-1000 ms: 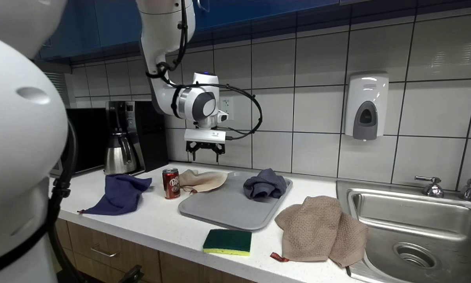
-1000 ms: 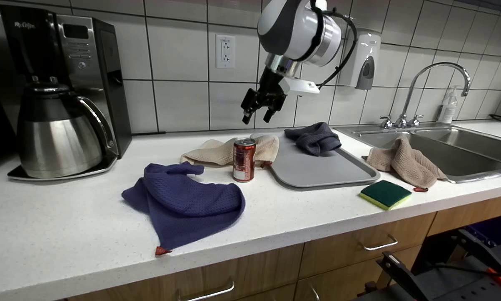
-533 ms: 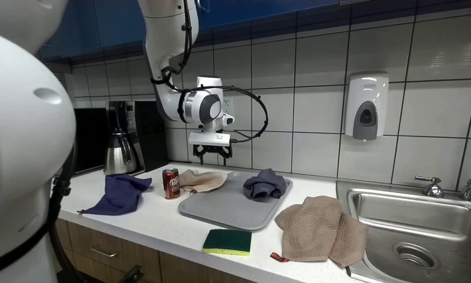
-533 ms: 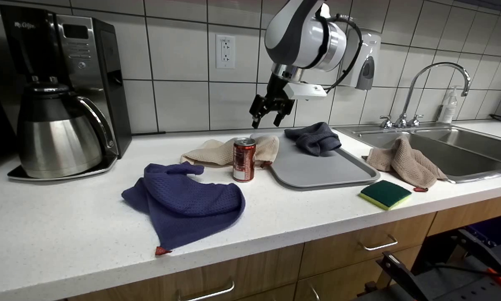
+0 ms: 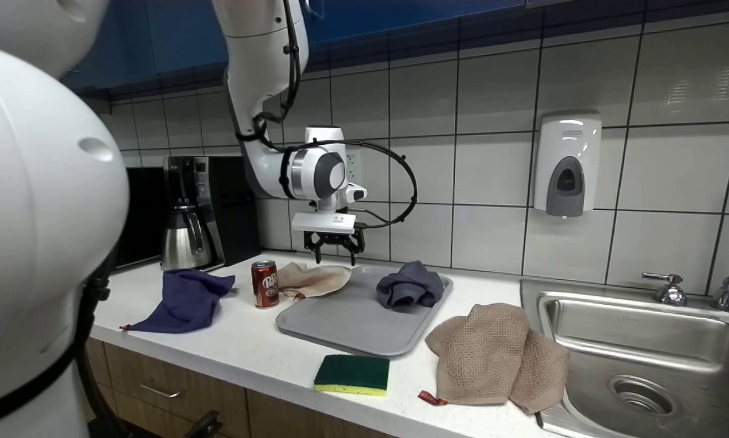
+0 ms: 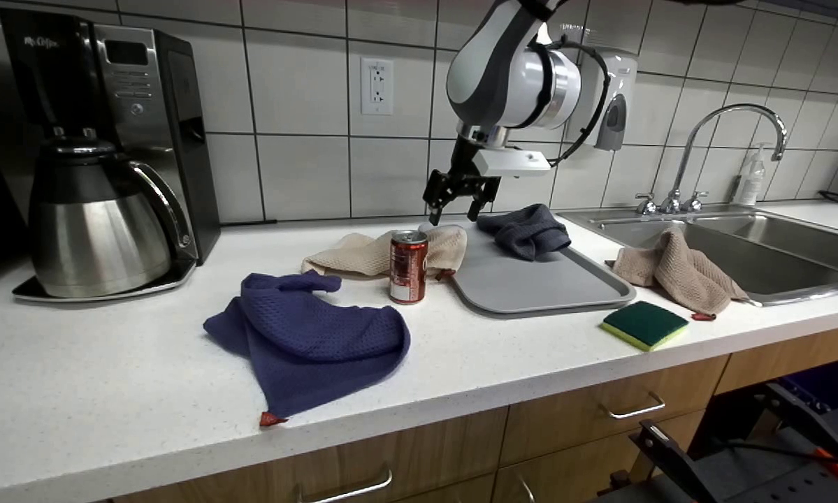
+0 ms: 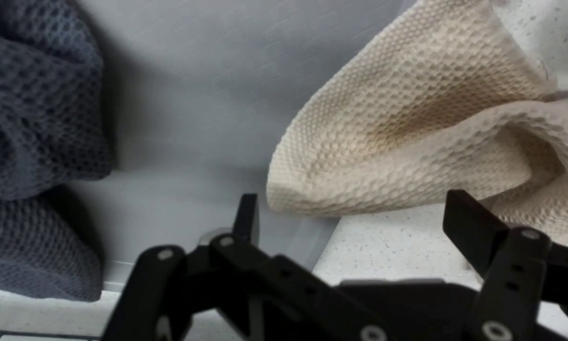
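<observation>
Free tray (image 7: 193,94) space beside cream towel (image 7: 407,142)

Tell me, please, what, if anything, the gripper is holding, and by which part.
Nothing is held: the gripper hangs open near the cream cloth, with no part of that cloth gripped.

- Behind the fingers (image 7: 471,225), a white-tiled wall (image 5: 492,170) — dark-grouted, the tiling running the full width of both exterior views.
- On that wall, higher than the fingers, an electrical outlet (image 6: 377,86).
- High above the fingers, blue cupboards (image 5: 388,18).
- Below the fingers, a white speckled surface (image 6: 90,377) — metal-handled wooden drawers (image 6: 565,426) beneath its front edge.
- Right of the fingers, a steel sink (image 5: 632,328); higher up, striped glints of light (image 5: 680,91).
</observation>
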`<state>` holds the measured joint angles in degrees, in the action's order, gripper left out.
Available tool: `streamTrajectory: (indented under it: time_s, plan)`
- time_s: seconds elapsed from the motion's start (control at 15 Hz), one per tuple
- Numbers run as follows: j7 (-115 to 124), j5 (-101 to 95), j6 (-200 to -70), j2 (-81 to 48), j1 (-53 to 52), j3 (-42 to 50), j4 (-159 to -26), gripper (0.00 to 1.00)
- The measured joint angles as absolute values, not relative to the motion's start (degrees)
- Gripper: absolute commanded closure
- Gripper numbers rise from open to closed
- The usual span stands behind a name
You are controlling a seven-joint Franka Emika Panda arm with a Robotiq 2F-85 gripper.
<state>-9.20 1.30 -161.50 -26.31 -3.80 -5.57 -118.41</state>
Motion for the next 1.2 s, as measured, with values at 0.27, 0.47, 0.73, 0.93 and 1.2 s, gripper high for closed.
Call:
streamTrajectory:
  time_s: [0.27, 0.47, 0.73, 0.93, 1.2]
  plan:
    - [-6.74, 0.68, -161.45, -27.18, -4.84, -4.43, -118.02, 0.00]
    - [-4.86, 0.49, -161.37, -28.10, -5.76, -3.84, -117.06, 0.00]
    - [-3.22, 0.48, -161.29, -29.66, -6.67, -3.69, -115.27, 0.34]
    - [-2.70, 0.48, -161.21, -30.78, -7.00, -3.69, -114.15, 0.58]
    - [-2.29, 0.48, -161.03, -31.97, -7.11, -3.63, -112.97, 0.88]
